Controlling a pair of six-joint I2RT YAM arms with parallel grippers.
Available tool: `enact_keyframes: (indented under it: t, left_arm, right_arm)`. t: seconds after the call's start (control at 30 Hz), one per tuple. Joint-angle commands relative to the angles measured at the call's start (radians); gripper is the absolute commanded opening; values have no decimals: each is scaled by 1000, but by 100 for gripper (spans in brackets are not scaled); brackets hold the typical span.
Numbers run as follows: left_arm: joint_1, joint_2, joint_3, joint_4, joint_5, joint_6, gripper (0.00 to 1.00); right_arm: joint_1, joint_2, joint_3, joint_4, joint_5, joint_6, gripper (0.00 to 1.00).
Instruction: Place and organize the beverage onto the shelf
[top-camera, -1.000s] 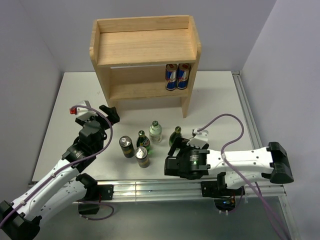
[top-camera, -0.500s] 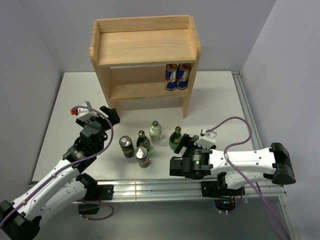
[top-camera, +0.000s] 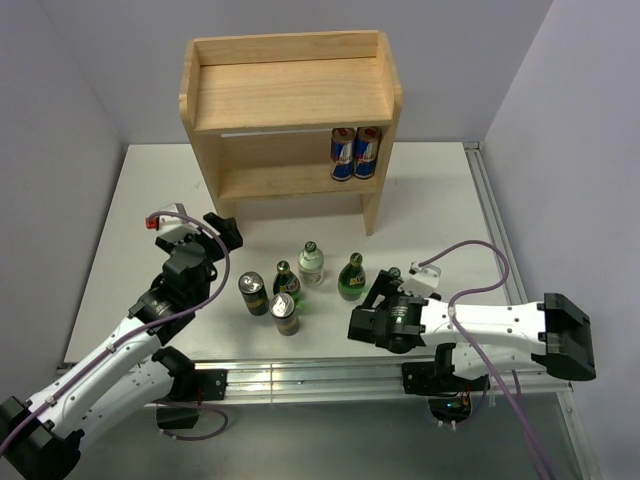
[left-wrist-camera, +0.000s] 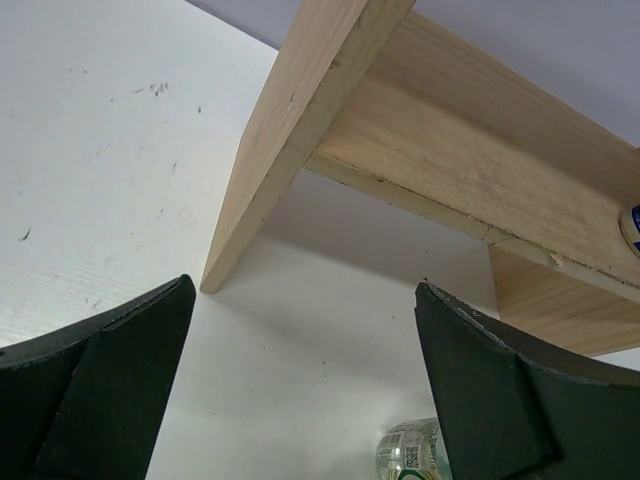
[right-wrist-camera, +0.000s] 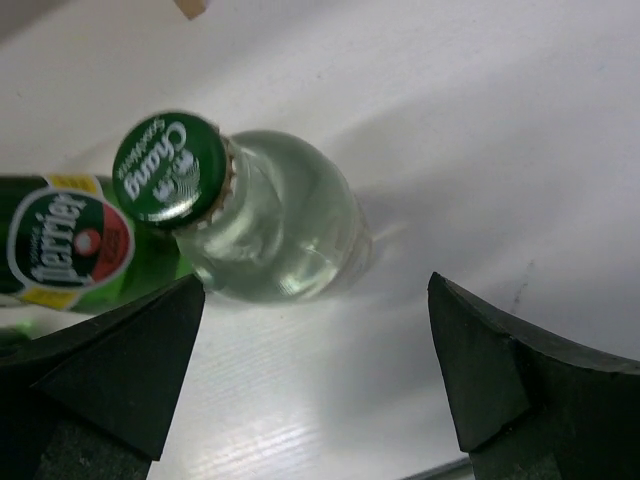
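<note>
Rightward have slid the right fingers (top-camera: 378, 287), spread wide and empty, with the green bottle (top-camera: 351, 279) just off at 10 o'clock and the clear bottle (top-camera: 311, 264) beyond. Up at 12 o'clock on the counter (top-camera: 440, 200) stands the shelf (top-camera: 290, 95). Over to the left fingers (top-camera: 222, 231): wide apart, touching nothing, the shelf at 1 o'clock.
</note>
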Motion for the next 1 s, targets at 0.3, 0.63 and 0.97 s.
enact_keyframes:
  t: [0.3, 0.63, 0.97]
  left_arm:
    - [-5, -1, -11, 55, 19, -7, 99]
    - [-4, -5, -14, 53, 22, -10, 99]
    - [-4, -1, -17, 62, 28, -15, 99]
  right_arm:
    - [-238, -30, -124, 553, -39, -403, 100]
    - [-320, 111, -107, 657, -7, -449, 100]
    - [-355, 183, -105, 700, 36, -442, 100]
